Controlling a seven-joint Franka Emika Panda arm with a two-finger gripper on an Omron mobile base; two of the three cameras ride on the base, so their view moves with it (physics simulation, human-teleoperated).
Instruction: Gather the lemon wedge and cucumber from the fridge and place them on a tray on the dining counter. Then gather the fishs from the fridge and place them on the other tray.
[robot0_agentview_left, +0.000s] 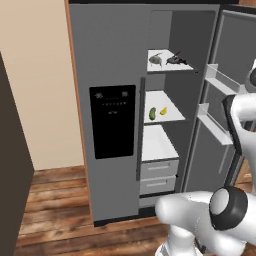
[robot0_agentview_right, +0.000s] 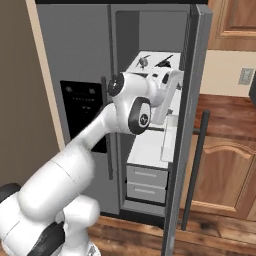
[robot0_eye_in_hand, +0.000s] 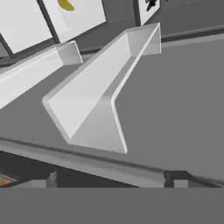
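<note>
The fridge stands with its right door swung open. On the top shelf lie two fish, a grey one and a dark one. One shelf lower, the green cucumber sits beside the yellow lemon wedge. My arm reaches up toward the open compartment, its hand close to the door. The hand view looks across the inside of the door, with my gripper open and nothing between its tips. The lemon wedge and a fish peek in at the top. The trays and dining counter are out of view.
White door bins jut from the inner side of the door, close to my hand. Two drawers sit under the lowest shelf. A dark cabinet flanks the left, and wooden cabinets stand at the right.
</note>
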